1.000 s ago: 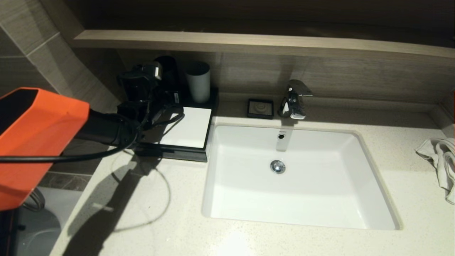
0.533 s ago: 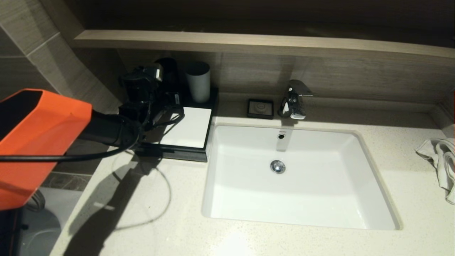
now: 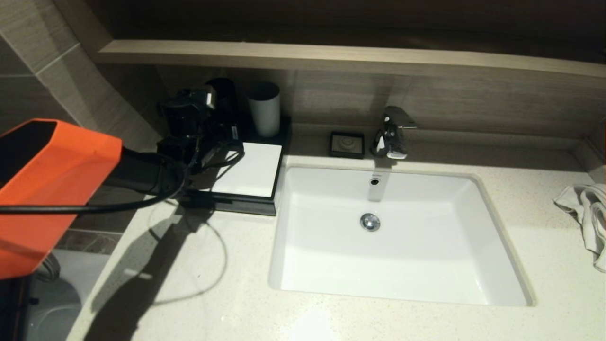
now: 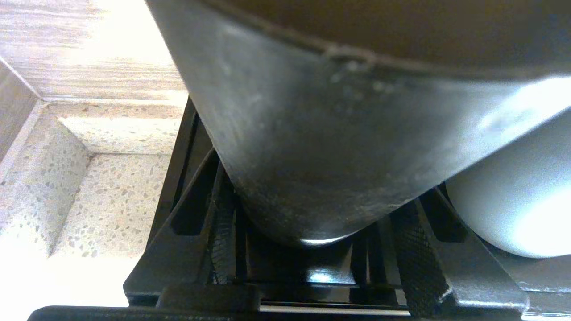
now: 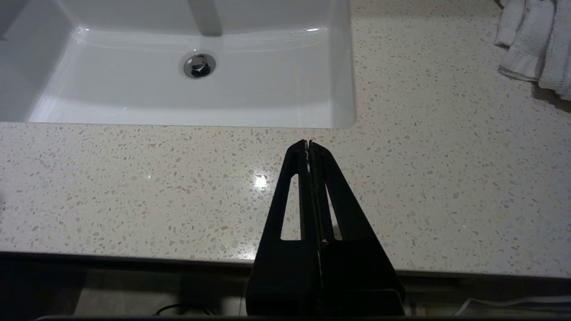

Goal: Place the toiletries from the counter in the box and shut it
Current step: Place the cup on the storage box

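Left gripper (image 4: 312,249): reaches over the black tray (image 3: 246,203) at the counter's (image 3: 199,293) back-left corner, fingers (image 4: 218,240) spread to either side of a dark cup (image 4: 321,147); whether they press on it I cannot tell.
Left arm: orange housing low at the left, black forearm stretched toward the wall.
Right gripper (image 5: 308,147): parked above the counter's near edge in front of the sink (image 5: 343,89), fingers pressed together, holding nothing; out of the head view.
Wrist view only: the cup's base sits low in the tray, a pale grey cup (image 4: 513,196) just beside it.
Head view: white box lid (image 3: 248,170) lying flat on the tray, soap dish (image 3: 347,144) beside the faucet (image 3: 392,132), towel (image 3: 587,213) far right.
Hidden: the wrist covers the dark cup; box contents unseen.
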Available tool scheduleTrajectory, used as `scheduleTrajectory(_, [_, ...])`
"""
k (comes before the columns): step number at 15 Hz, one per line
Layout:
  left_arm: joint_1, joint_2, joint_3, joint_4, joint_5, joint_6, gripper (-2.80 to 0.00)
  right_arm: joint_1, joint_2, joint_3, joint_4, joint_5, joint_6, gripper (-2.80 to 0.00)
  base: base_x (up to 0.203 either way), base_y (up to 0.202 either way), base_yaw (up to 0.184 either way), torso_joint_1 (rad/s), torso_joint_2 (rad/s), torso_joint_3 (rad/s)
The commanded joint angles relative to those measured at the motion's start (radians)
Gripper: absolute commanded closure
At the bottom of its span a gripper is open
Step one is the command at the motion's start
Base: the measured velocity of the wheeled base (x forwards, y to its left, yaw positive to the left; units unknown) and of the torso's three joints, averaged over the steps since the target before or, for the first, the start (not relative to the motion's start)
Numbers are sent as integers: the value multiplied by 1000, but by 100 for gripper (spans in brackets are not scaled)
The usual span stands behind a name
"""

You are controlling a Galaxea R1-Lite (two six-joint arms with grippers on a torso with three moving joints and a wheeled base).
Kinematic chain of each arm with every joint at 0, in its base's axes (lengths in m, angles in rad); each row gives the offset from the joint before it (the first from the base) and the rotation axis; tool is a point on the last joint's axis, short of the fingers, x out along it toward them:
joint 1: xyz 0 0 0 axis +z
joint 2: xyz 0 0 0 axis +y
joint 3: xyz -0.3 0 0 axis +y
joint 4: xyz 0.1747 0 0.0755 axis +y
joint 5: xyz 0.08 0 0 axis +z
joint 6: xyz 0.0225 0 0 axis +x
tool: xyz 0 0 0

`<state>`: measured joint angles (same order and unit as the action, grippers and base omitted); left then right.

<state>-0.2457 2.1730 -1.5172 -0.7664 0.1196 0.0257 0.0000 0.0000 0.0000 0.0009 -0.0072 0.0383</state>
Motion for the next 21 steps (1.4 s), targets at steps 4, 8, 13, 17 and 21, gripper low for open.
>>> scheduleTrajectory(4, [2,4,-6,-1,-1,0,0,0,-2,0,1,0,0,0,0,0,0,0,0,0])
scheduleTrajectory(8, [2,5,-6,-1,-3,-1,0,0,0,0,0,0,0,0,0,0,0,0,0,0])
scheduleTrajectory(13, [2,4,-18,2,-1,0,0,0,0,0,0,0,0,0,0,0,0,0,0,0])
scheduleTrajectory(17, [2,4,-30,1,-6,2,-280,0,0,0,0,0,0,0,0,0,0,0,0,0])
scheduleTrajectory(21, [2,-1,-23,-12,-5,2,-280,0,-2,0,1,0,0,0,0,0,0,0,0,0])
